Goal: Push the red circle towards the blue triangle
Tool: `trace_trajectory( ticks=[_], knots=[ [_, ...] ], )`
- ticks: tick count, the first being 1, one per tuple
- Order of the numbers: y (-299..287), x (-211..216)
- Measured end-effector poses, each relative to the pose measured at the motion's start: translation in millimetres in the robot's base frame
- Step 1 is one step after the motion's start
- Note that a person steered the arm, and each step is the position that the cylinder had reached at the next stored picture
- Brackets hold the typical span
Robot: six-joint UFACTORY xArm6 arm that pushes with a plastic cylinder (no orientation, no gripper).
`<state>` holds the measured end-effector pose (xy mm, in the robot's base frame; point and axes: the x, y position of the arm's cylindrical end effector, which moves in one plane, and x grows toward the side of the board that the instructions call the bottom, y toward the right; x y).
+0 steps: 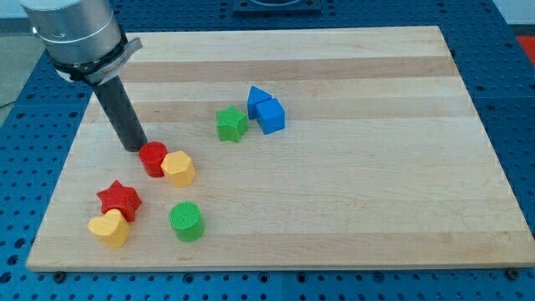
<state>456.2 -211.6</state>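
My tip (136, 147) sits on the board right at the upper-left edge of the red circle (153, 158), basically touching it or as good as. No fingers on this rig btw, just a straight dark rod, so nothing that opens or closes and nothing held.

The red circle is in the left half of the wooden board (351, 209), and it's pressed up against a yellow hexagon-ish block (178, 169) on its right side. The blue triangle (257, 99) is well apart from it, up and to the view's right, near the board's middle. It's touching a blue cube (271, 115) just below-right of it. A green star-ish block (231, 124) sits just left of the blue pair, between them and the red circle roughly.

Down in the bottom-left corner area: a red star (119, 199) w/ a yellow heart-ish block (110, 227) touching it from below, and a green cylinder (186, 221) a bit to their right, apart from both.
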Motion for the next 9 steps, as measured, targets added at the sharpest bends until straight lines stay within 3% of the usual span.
trace_trajectory(
  ticks=[2, 3, 4, 5, 8, 9],
  knots=[
    [-20.9, 55.1],
    [14.2, 62.2],
    [56.5, 28.8],
    [41.0, -11.7],
    [28.8, -28.3],
    [42.5, -74.9]
  ],
)
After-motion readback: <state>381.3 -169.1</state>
